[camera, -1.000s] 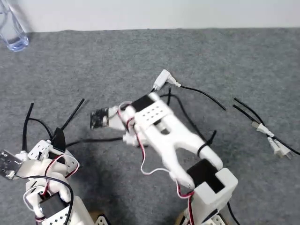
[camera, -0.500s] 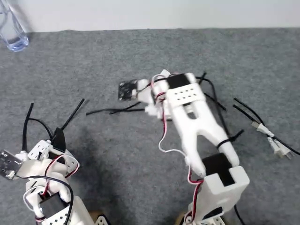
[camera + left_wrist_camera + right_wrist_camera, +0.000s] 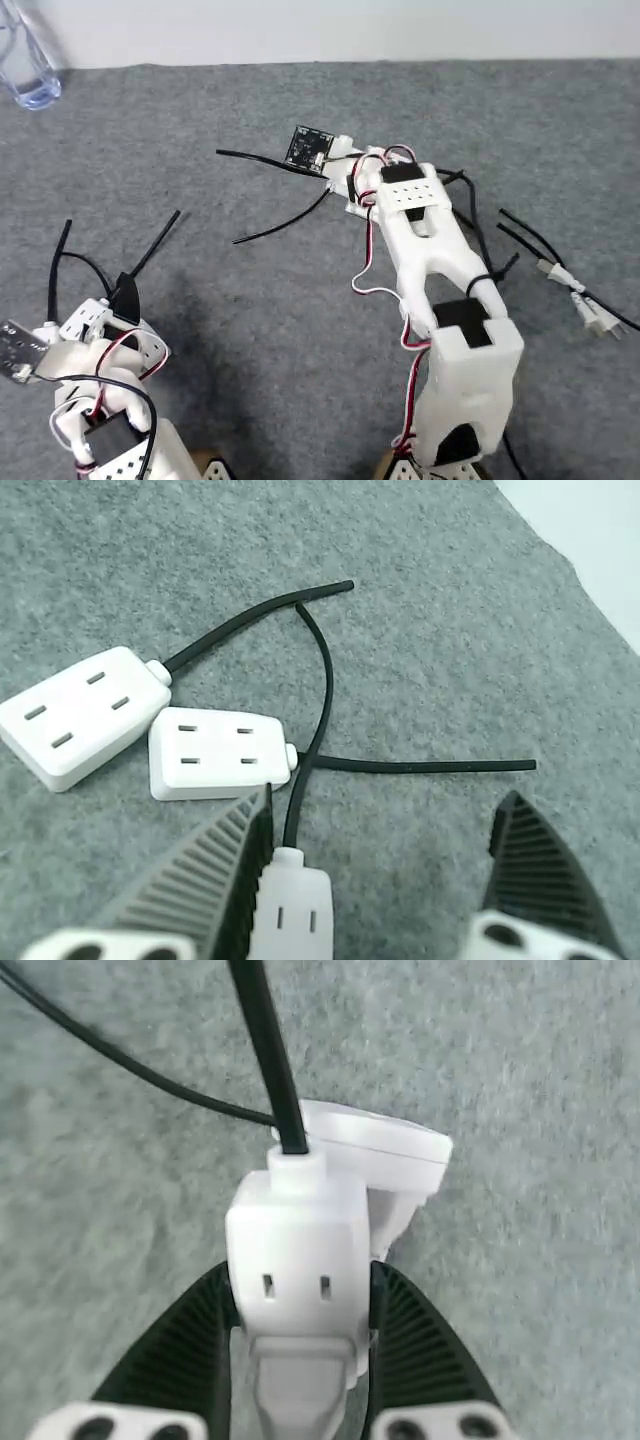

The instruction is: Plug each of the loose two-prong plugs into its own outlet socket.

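My right claw (image 3: 300, 1295) is clamped on a socket (image 3: 295, 1225), a jaw flat on each side, with its cord (image 3: 262, 1050) running off the far end, out over the middle of the bench (image 3: 250, 380). A white piece (image 3: 385, 1145) sits touching it or just beyond. I take it for another socket with a plug already in it, but I can't be sure. The socket I hold already has a plug in it too: next I set the joined pair down and let go. The slot pair facing me is empty. My left claw (image 3: 385, 820) gapes wide and holds nothing, with a second socket (image 3: 290, 915) against one jaw and two more sockets (image 3: 220, 752) just beyond, all their visible slots empty. Two loose plugs (image 3: 558, 273) lie close together, toward the bench's right. A clear bottle (image 3: 25, 60) stands in the far corner; I can't tell what it holds.
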